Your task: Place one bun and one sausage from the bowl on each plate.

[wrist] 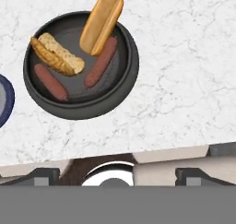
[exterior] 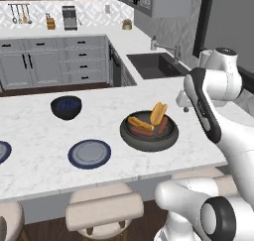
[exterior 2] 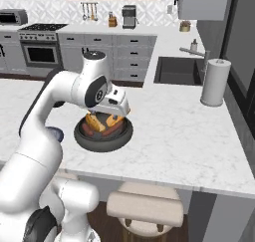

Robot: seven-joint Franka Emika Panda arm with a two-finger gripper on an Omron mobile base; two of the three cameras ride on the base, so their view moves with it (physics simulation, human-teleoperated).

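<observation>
On the white marble-patterned counter (exterior: 198,136), inventory as follows. Item one: wide, shallow, dark grey-black round bowl (exterior: 149,134), near the front edge, holding two elongated golden-brown buns and two reddish-brown sausages. The split bun (wrist: 102,21) leans up on the bowl's rim and overhangs it; the second, darker-crusted bun (wrist: 57,55) lies flat inside, and the sausages (wrist: 100,61) lie on the bowl floor beside them. Item two: two flat round plates with dark navy-blue rims and pale grey centres, the nearer plate (exterior: 89,153) just beside the bowl, the other plate (exterior: 2,150) cut off at the picture edge; both bare, so no portion is served yet. Item three: small, deeper dark-blue bowl (exterior: 66,107), farther back, not part of the job. Item four: the white arm's end effector (wrist: 115,174), hovering above and to one side of the bowl, its dark fingertips standing wide apart with nothing between them. Hazards, as judged: the leaning bun could tip out onto the counter if nudged on approach; the sausages, round and smooth, may roll or slip from a shallow pinch; closely packed contents invite catching two pieces together.
</observation>
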